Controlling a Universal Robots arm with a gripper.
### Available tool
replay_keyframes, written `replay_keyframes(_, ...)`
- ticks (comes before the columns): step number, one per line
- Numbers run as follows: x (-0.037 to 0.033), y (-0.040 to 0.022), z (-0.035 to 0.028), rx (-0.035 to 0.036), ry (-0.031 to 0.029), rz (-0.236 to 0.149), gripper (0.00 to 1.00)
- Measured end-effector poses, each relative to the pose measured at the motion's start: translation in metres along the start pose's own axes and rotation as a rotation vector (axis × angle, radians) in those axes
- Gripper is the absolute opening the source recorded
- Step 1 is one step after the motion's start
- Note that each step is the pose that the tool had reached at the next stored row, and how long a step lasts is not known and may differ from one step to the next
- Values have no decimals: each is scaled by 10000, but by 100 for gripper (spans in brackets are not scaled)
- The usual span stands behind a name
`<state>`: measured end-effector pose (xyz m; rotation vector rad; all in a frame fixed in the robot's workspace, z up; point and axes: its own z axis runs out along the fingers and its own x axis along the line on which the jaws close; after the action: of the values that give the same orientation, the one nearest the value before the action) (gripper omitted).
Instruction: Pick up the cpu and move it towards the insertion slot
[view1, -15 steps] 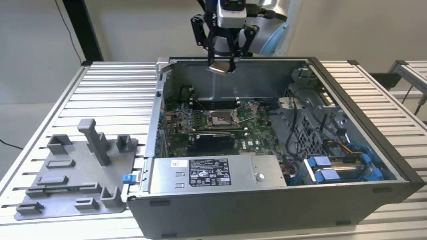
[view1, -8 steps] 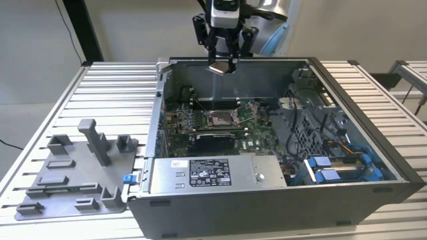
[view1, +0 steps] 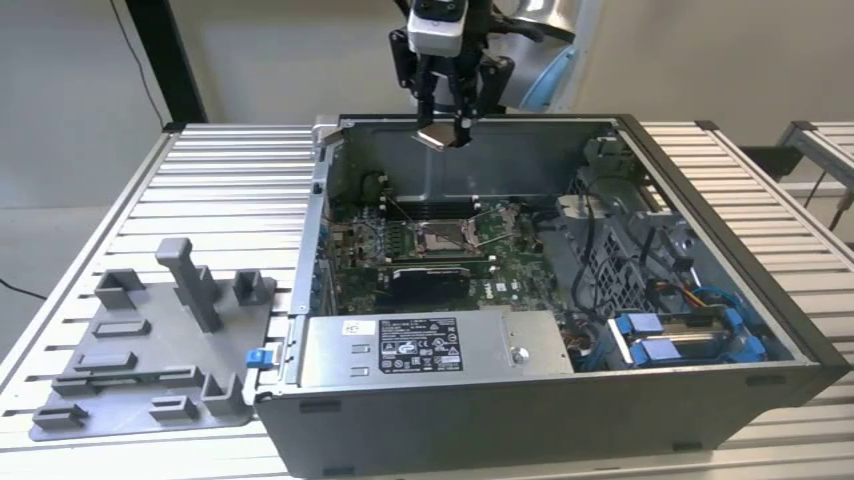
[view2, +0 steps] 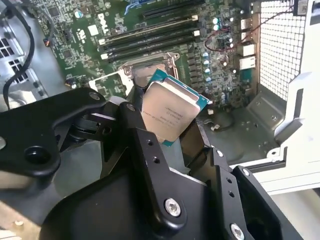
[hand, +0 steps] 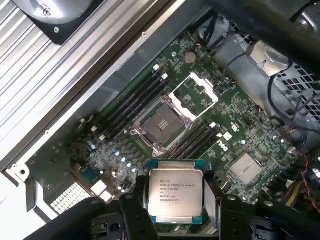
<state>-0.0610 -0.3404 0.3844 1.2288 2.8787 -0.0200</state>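
The insertion slot (view1: 441, 236) lies open on the green board in the middle of the computer case (view1: 747, 345). Above the case's far wall, the gripper (view1: 445, 132) is clamped on the cpu (view1: 442, 136) by its edges. Keeping the chip level and square to the socket frame would serve this carry best.

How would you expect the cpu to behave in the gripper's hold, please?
The cpu is a thin flat plate, so probably stiff and light. The gripper pinches it by its edges; its smooth metal top suggests it might slip. It looks tilted in the second wrist view, so it could pivot.

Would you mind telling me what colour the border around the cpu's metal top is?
Teal-green, framing the cpu's silvery top; clearest in the first wrist view.
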Motion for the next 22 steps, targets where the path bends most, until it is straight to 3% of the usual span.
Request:
replay_keyframes(13, 0, 0, 3, 29, 13, 1818, 0)
replay_keyframes(20, 1, 1, 3, 32, 15, 2025, 0)
replay_keyframes(22, 1, 1, 4, 36, 16, 2263, 0)
